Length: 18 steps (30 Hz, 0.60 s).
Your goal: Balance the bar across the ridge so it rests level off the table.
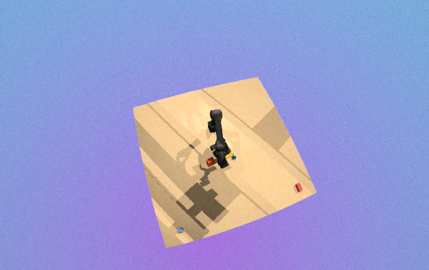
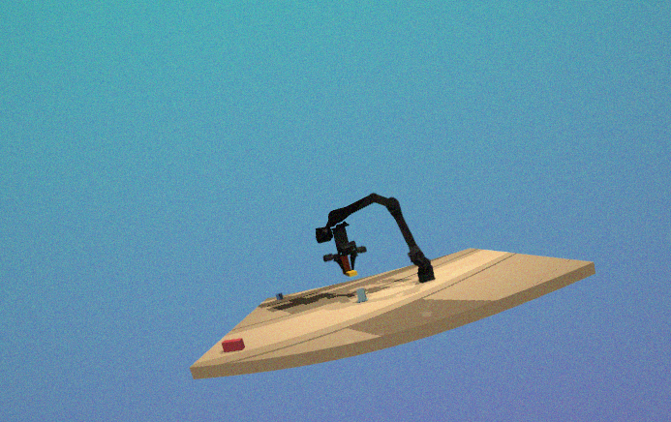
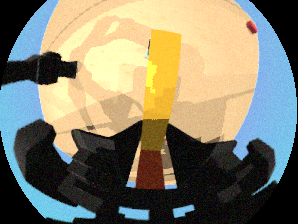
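Note:
The bar [image 1: 229, 155] [image 2: 351, 273] [image 3: 164, 75] is yellow, with a red block [image 1: 210, 161] [image 2: 346, 262] [image 3: 150, 171] at one end. My gripper [image 2: 348, 270] [image 3: 154, 124] is shut on the bar near its red end and holds it clear above the table. The long yellow part reaches out past the fingers. The ridge [image 1: 234, 156] [image 2: 361, 295] is a small grey-blue piece standing on the table, below the bar's level. In the top view it shows beside the bar's yellow end. In the wrist view the bar hides most of it.
A loose red block [image 1: 298, 187] [image 2: 232, 345] [image 3: 251, 27] lies near one corner of the table [image 1: 262, 90] [image 2: 536, 272]. A small blue block [image 1: 180, 230] [image 2: 279, 296] lies near another corner. Dark shadows cross the table top.

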### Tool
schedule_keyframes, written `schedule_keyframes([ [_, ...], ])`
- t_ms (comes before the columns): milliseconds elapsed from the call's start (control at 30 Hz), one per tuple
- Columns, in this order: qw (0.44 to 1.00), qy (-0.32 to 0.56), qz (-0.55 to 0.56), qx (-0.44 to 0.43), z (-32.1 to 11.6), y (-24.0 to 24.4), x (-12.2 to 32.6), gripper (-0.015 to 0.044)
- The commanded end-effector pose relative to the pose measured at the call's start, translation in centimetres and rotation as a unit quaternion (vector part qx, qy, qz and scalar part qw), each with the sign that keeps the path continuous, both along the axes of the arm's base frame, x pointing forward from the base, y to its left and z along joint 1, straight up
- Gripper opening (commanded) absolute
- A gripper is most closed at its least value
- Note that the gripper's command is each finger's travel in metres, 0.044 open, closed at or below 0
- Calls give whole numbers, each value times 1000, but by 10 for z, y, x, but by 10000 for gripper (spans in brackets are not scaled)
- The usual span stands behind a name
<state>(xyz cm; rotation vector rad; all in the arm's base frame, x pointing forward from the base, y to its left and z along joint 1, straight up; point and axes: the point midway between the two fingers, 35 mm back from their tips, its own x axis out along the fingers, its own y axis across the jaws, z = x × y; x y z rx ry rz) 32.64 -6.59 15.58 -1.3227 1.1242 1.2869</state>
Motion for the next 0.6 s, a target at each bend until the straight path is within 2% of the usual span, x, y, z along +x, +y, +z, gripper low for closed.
schedule_keyframes([
  [0, 1000, 1, -16, -1, 0, 16, 0, 0],
  [567, 997, 1, -73, 3, 1, 83, -3, 0],
])
